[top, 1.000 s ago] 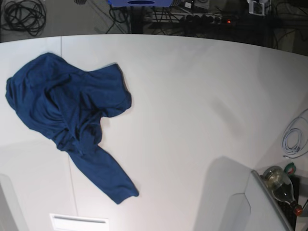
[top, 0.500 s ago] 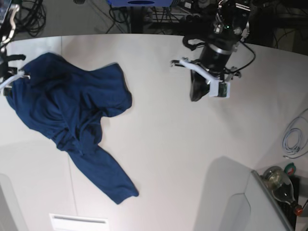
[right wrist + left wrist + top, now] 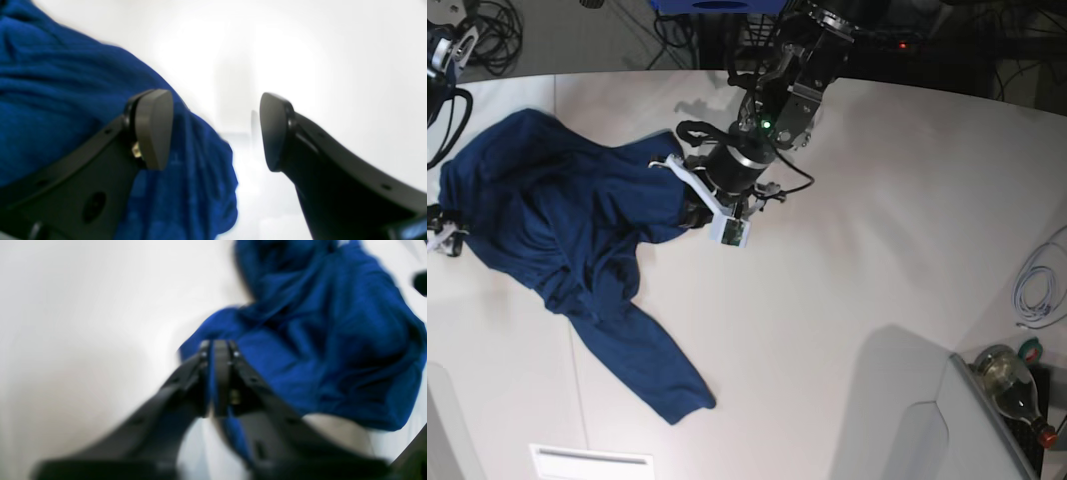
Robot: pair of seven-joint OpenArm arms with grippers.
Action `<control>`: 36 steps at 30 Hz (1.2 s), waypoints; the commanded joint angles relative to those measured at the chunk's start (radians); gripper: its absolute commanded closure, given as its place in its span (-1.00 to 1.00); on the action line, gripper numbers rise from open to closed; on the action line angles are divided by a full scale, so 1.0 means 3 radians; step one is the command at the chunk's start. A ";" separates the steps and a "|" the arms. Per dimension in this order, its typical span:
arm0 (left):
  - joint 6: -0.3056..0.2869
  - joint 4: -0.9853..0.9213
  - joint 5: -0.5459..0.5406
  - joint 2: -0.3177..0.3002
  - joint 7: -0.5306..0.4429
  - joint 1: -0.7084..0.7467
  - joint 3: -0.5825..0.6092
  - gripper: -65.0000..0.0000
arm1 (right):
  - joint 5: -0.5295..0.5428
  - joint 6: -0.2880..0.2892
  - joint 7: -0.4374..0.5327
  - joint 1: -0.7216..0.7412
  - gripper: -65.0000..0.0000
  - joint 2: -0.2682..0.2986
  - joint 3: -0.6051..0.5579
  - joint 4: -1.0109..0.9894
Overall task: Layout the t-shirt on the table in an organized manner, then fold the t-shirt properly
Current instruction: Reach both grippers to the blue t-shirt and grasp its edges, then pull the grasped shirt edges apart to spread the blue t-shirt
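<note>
The t-shirt (image 3: 577, 260), dark navy and crumpled, lies on the white table (image 3: 877, 250) toward nine o'clock in the base view, one sleeve trailing out toward six o'clock. The left gripper (image 3: 695, 212) is down at the shirt's three o'clock edge; its wrist view shows the jaws almost together with a sliver of blue between the tips, though blur hides whether cloth is truly pinched, so I cannot tell its grasp. The right gripper (image 3: 215, 130) stands at the shirt's nine o'clock border with jaws parted wide and nothing between them; one fingertip (image 3: 151, 128) sits over the blue fabric, the other over bare tabletop
</note>
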 commanded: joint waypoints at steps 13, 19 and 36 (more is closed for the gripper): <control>-0.0007 -0.1375 -0.0022 0.0073 -0.0058 -0.0632 0.0269 1.00 | 0.0012 0.0012 0.0075 0.0328 0.45 -0.0087 -0.0181 -0.0354; -0.0002 -0.1355 0.0004 -0.0065 -0.0058 -0.0422 -0.0437 1.00 | 0.0012 0.0012 0.0075 0.0266 0.99 -0.0082 -0.0181 -0.0288; -0.0002 0.0374 -0.0017 -0.0320 -0.0022 0.0483 -0.1321 1.00 | 0.0022 0.0017 -0.0298 -0.0578 0.65 -0.0379 -0.0186 0.1354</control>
